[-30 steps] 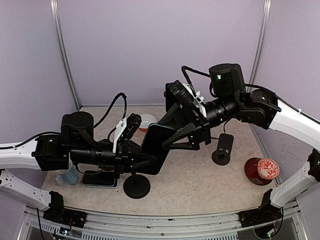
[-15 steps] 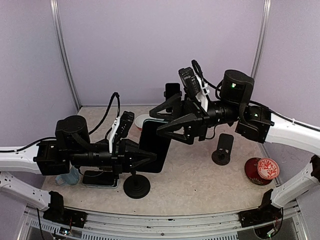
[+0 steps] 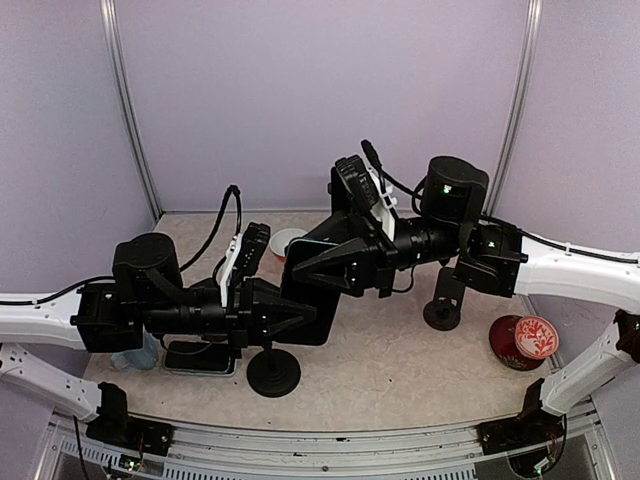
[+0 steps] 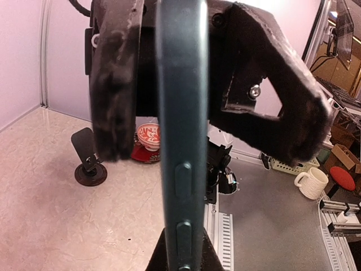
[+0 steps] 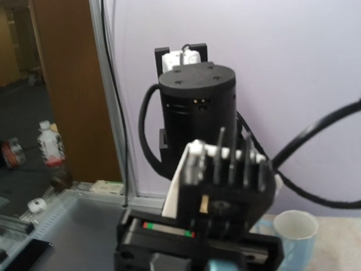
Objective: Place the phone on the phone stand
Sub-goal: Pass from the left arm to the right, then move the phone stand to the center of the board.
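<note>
Right wrist view was mostly blocked by the left arm's black wrist housing (image 5: 196, 113); its own fingers could not be made out there. From overhead, the left gripper (image 3: 305, 314) covered the lower left part of the phone (image 3: 324, 322) and hid whatever rose from a round black base (image 3: 273, 372) on the table (image 3: 400, 370) below it. A flat dark slab (image 3: 200, 358) lay half under the left arm, too hidden to identify. Left gripper was clamped on the phone, holding it roughly upright in the air, left of centre. Right gripper (image 3: 300, 272) was unclenched, its fingers (image 4: 115, 84) straddling the phone's upper end with a gap on either side. The phone stand (image 3: 446, 298) stood well apart to the right, near a red plate (image 3: 508, 342) and a patterned bowl (image 3: 536, 336). A blue cup (image 3: 137, 352) sat at the far left, a white bowl (image 3: 290, 242) behind the phone. The phone was thin and dark blue-grey, with two side buttons (image 4: 183, 180) facing the left wrist camera.
</note>
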Robot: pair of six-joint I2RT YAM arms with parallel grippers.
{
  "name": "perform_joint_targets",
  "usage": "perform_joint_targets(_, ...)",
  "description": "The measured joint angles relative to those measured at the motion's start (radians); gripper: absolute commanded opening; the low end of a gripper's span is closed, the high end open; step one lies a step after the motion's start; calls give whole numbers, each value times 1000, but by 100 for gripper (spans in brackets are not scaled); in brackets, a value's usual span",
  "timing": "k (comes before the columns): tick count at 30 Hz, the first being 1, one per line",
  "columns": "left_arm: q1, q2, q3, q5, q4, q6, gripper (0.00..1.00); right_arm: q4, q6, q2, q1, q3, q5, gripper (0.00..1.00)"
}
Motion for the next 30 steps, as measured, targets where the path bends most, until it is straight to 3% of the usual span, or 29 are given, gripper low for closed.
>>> perform_joint_targets(4,-1,0,-2,-11,3,8,0,13,20,4,0,-5,5,0)
perform_joint_targets(7,0,0,-7,-34,3,28,0,9,61,9,-5,-5,29,0)
perform_joint_targets(8,0,-2,-10,-37,3,30,7,13,64,11,-6,-5,26,0)
perform_joint_targets(13,-9,-14,-11,-53,2,8,73,24,63,14,-2,-5,-5,0)
perform_joint_targets(17,-79,-95,-11,-188,-56,-49,98,-14,23,-2,-1,-10,14,0)
perform_joint_targets(24,-220,-264,-19,-529,-169,-256,99,-77,-23,-130,-65,-89,75,0)
perform_joint_targets(30,-289,-188,-24,-740,-319,-456,98,-103,-47,-185,-95,-101,123,0)
